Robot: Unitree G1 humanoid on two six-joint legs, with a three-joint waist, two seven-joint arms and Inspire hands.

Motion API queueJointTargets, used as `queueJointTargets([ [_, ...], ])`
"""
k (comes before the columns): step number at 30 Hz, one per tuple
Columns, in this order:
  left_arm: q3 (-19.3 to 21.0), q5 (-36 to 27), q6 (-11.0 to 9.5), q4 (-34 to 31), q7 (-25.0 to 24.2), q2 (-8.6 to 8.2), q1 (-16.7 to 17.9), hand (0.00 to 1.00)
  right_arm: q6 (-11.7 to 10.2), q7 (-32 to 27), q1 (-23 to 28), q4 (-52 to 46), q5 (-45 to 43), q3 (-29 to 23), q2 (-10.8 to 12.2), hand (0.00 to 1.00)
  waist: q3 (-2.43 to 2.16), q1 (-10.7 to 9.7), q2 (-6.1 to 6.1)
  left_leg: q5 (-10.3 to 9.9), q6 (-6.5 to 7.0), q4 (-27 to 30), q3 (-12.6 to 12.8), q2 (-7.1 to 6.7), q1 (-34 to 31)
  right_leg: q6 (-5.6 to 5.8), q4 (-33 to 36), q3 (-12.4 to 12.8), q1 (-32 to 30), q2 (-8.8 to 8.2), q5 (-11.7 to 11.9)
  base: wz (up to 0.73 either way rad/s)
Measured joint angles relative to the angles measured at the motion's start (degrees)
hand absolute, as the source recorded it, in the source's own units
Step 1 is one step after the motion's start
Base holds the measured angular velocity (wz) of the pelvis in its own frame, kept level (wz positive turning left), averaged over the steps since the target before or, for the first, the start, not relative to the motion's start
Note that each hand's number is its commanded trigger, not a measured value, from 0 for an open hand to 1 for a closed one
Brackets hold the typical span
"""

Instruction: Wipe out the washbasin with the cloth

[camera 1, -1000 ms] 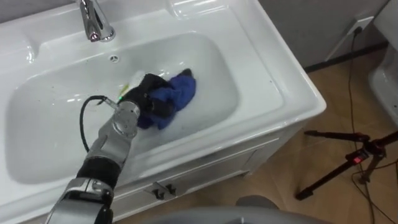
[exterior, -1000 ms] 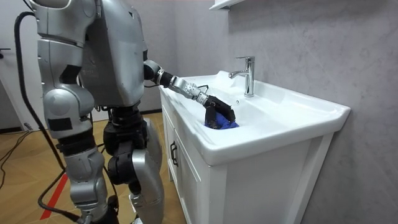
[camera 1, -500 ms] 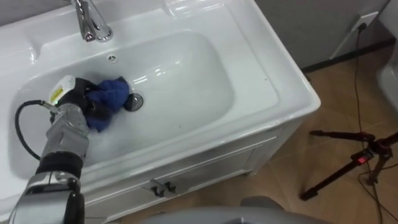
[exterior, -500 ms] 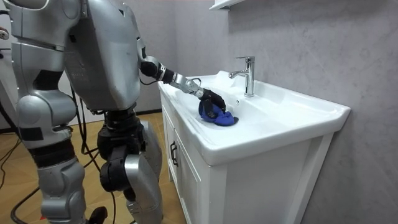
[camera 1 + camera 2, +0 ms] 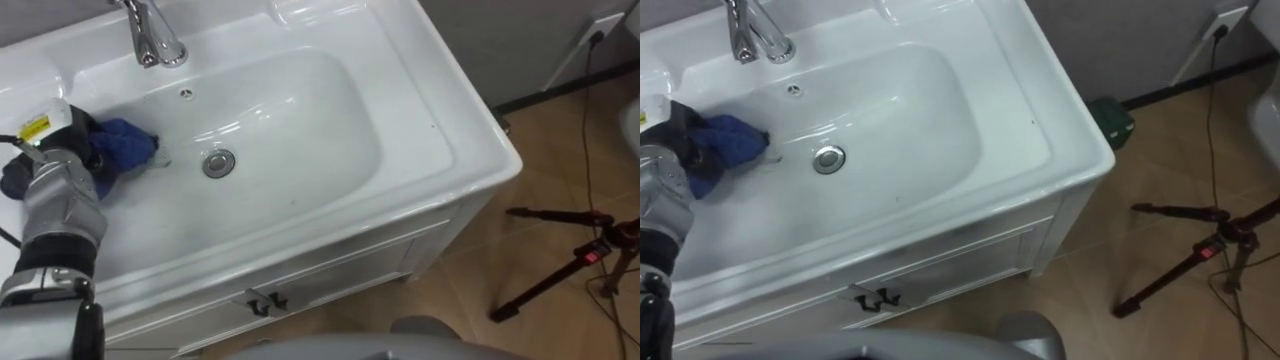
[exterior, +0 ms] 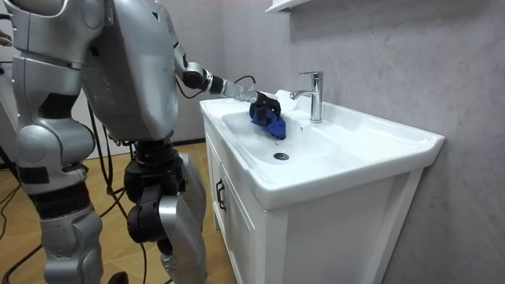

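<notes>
Currently, left eye view. Blue cloth (image 5: 125, 140) bunched against the left end wall of the basin (image 5: 300, 110), left of the drain (image 5: 218, 162) and below the faucet (image 5: 150, 35). Left robot hand (image 5: 80, 140) clamped on it, fingers curled into the folds. Judged soft, light and floppy, possibly damp; likely to drag on the glazed wall and fold over itself rather than glide. Best held in the thick middle of the bunch, as now, with a loose edge left flat on the porcelain. Fingertips buried in fabric, so exact hold not readable. Part of the cloth hidden behind the wrist near the frame's left edge.

Room view. Same robot hand on top of the cloth, high on the basin wall at the room view's left of the faucet. Cloth hanging below the palm toward the bowl. Cannot tell whether it presses on the wall or merely brushes it. Near side of the bowl hidden by the front rim.

Right eye view. Robot hand cut by the left frame edge. Cloth's tip pointing toward the drain, near it but apart. Wetness or dirt on the white surface too faint to judge. Tripod (image 5: 1200, 250) on the floor (image 5: 1160, 160) at the right, well apart from the work.
</notes>
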Motion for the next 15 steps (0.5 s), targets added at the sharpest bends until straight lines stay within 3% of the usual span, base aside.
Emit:
queueJointTargets([
  [6, -1.7, 4.7, 1.1, 0.0, -2.4, 1.96, 0.0, 1.00, 0.1, -1.1, 0.0, -1.1, 0.1, 0.0, -0.3, 0.00, -0.08, 0.0, -0.09, 0.0, -0.01, 0.2, -0.3, 0.05, 0.0, -0.07, 0.0, -0.3, 0.3, -0.03, 0.1, 0.01],
  [11, -2.3, 7.3, 2.0, 0.0, -3.8, 3.15, 0.1, 1.00, 0.2, -1.6, -0.2, -1.1, -0.4, -0.2, -1.6, 0.00, 0.09, 0.3, 1.34, 0.0, -0.01, 0.0, -0.3, -0.05, 0.1, -0.07, 0.0, -0.3, 0.2, -0.07, 0.1, 0.00],
  [15, -2.3, 7.3, 3.4, 0.1, -5.3, 3.15, 0.2, 1.00, 0.3, -1.6, -0.3, -1.0, -0.5, -0.2, -2.6, 0.00, -0.18, 0.5, 2.36, 0.0, -0.06, -1.3, -0.2, -0.23, 1.0, -0.08, 0.2, -0.3, 0.4, 0.01, 0.0, 0.00],
])
